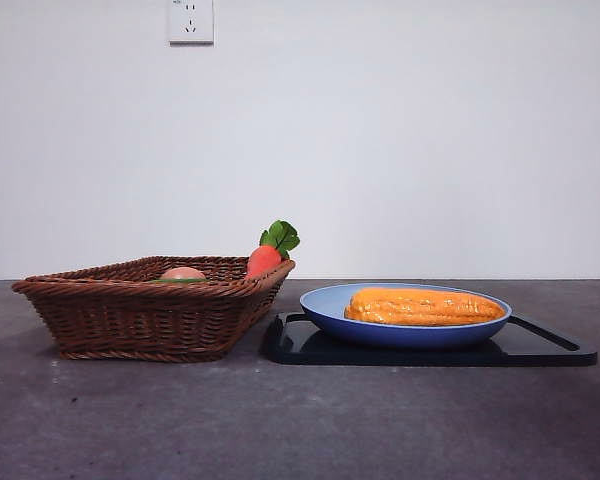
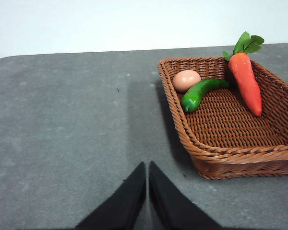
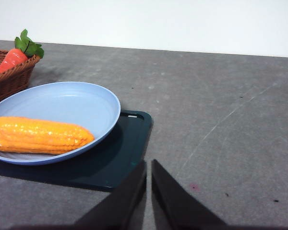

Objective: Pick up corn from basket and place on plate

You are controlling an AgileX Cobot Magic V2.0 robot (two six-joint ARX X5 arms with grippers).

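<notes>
The orange-yellow corn [image 1: 423, 306] lies lengthwise in the blue plate [image 1: 325, 305], and the right wrist view shows the same corn [image 3: 38, 135] on the plate [image 3: 72, 103]. The brown wicker basket [image 1: 130, 315] stands left of the plate; the left wrist view shows this basket [image 2: 240, 153] holding a red carrot toy, a green pepper and a pinkish egg. My left gripper [image 2: 147, 167] is shut and empty over bare table beside the basket. My right gripper [image 3: 149, 165] is shut and empty, just off the tray's corner. Neither arm appears in the front view.
The plate rests on a flat black tray [image 1: 540, 348], which also appears as a dark tray [image 3: 120, 158] in the right wrist view. In the basket are a carrot toy [image 2: 246, 81], a green pepper [image 2: 199, 93] and an egg [image 2: 186, 80]. Grey tabletop [image 1: 280, 420] stretches in front.
</notes>
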